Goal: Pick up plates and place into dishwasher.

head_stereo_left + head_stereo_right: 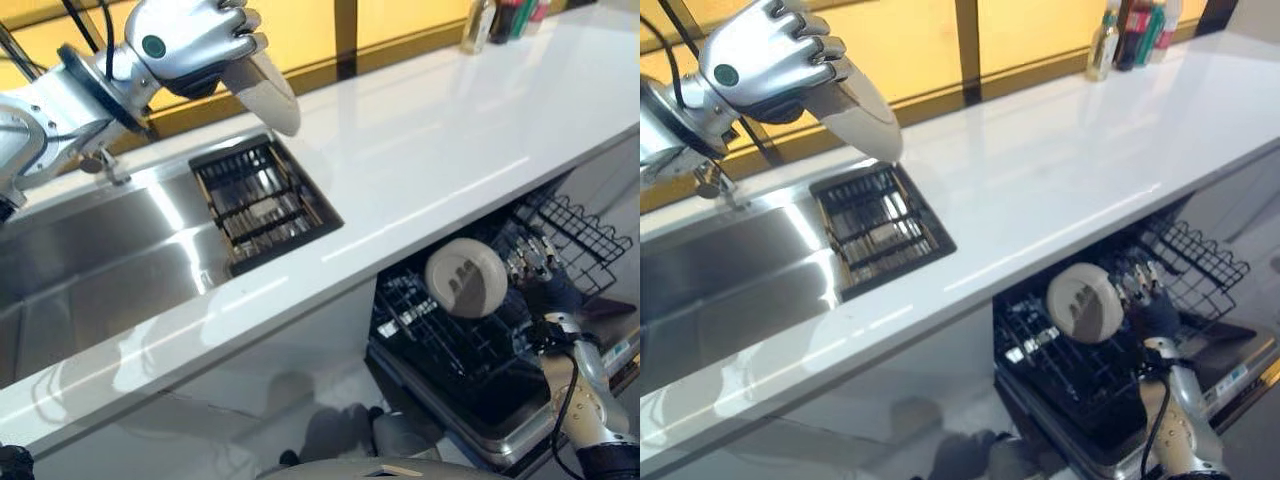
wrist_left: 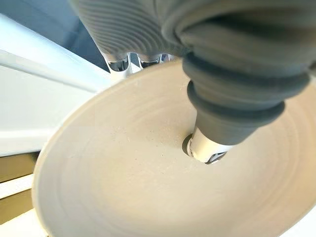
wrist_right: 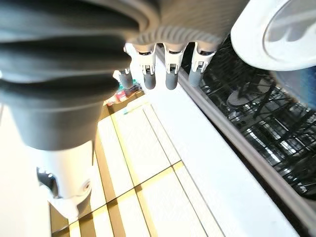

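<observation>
While above sink: plate, L hand.

Silver robot hand, dark ribbed cover

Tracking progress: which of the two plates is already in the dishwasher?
The plate standing on edge in the dishwasher rack; the other plate is gripped by the left hand above the sink.

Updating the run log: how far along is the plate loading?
One plate already stands on edge in the dishwasher rack, with the right hand open just beside it. The left hand grips a second plate above the sink's drying rack. That plate has yet to reach the dishwasher.
</observation>
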